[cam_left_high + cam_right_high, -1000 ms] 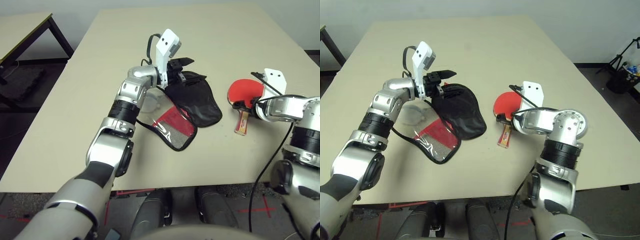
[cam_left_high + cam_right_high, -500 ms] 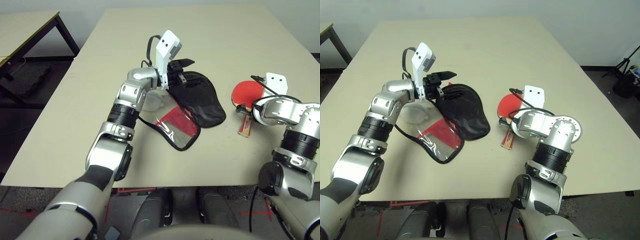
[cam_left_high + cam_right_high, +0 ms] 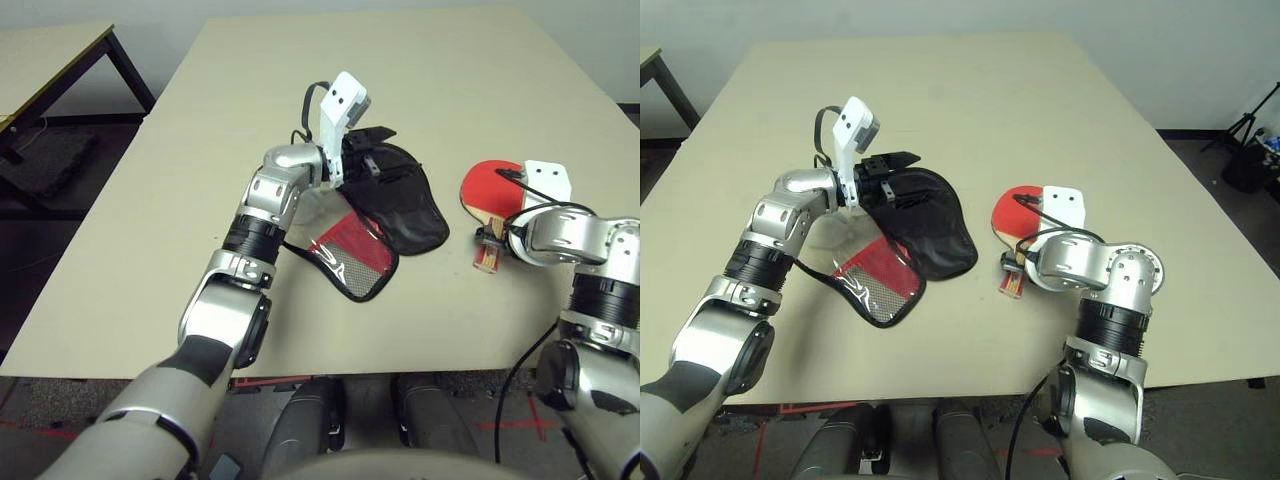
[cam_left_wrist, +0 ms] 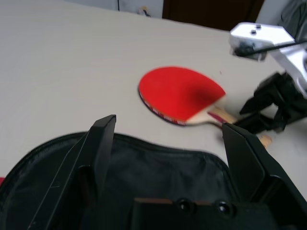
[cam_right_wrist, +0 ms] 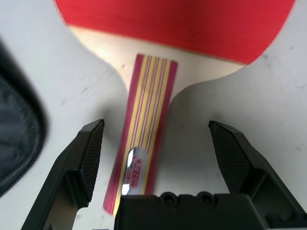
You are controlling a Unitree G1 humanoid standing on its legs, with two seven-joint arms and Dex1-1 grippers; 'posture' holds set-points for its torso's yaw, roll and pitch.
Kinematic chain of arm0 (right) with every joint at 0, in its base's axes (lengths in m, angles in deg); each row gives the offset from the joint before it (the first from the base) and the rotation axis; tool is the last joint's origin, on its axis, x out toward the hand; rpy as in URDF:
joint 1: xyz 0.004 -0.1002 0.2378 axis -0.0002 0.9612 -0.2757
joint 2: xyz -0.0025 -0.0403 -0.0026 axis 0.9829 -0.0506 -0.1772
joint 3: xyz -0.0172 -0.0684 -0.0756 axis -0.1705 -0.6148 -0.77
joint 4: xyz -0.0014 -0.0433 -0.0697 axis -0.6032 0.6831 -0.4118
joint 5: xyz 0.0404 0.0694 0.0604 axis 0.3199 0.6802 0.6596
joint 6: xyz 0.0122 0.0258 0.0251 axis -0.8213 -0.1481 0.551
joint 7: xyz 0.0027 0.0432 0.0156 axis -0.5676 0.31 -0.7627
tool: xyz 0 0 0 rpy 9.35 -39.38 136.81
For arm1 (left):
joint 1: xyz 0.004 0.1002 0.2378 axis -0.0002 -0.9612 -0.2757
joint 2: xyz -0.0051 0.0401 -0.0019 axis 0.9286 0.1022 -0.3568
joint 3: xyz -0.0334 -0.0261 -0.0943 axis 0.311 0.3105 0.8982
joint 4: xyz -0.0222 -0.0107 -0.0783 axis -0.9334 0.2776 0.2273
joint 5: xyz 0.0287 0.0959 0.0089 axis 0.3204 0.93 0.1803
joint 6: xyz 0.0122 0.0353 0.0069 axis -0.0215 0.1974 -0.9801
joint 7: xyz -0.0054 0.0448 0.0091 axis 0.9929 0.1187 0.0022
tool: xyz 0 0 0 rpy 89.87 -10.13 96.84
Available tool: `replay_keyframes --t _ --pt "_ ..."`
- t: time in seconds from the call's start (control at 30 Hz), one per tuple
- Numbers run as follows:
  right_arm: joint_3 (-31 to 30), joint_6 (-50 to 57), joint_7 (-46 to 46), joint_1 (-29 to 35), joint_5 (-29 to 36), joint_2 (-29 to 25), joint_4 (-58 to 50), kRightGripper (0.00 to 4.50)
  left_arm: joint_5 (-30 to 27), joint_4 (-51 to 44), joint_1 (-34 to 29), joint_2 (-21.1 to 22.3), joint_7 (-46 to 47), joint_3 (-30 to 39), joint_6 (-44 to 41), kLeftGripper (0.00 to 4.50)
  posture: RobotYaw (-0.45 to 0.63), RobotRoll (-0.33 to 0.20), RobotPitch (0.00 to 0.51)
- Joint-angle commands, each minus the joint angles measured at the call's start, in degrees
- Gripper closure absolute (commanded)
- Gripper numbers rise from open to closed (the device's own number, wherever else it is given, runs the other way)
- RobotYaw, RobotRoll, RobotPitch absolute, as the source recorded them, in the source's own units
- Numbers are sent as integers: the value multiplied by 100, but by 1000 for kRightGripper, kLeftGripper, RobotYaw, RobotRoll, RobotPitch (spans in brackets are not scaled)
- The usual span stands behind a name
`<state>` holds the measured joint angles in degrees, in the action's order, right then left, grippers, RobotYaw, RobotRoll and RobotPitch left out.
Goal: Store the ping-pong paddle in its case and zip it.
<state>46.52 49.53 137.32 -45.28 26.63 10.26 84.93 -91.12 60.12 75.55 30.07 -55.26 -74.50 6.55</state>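
The ping-pong paddle [image 5: 158, 57] lies flat on the table [image 3: 200, 150], wholly outside the case [image 3: 400, 205] and just to its right, handle toward me. My right gripper [image 5: 163, 153] hovers over that handle, its 2 fingers spread to either side, nothing pinched. The case lies unzipped beside the paddle, black lining up, red flap folded out. My left gripper [image 4: 172, 158] sits at its far rim, jaws spread, holding nothing. Judged step: pickup not yet made. Next: lower, close on the handle.

A lab: floor tape marks [image 3: 520, 420] (red), tripod [image 3: 1252, 112].
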Motion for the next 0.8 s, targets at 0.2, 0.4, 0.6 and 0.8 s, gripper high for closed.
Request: replay_keyframes --t 0.2,0.4,0.6,0.8 --pt "-1011 -803 -225 58 600 -650 89 1813 59 -421 -293 263 -353 -401 -286 0 -108 0 118" --pt "-1177 -1093 -323 59 600 -810 110 3295 72 -416 -265 299 -353 -443 -279 0 -117 0 114" --pt "-1233 -1393 -486 -243 481 -1158 227 3341 81 -372 -230 284 -347 -470 -221 0 -124 0 107" --pt "-1380 -818 -2285 -1459 -770 -1396 738 3342 52 -524 -230 315 -285 -433 -309 0 -127 0 103"
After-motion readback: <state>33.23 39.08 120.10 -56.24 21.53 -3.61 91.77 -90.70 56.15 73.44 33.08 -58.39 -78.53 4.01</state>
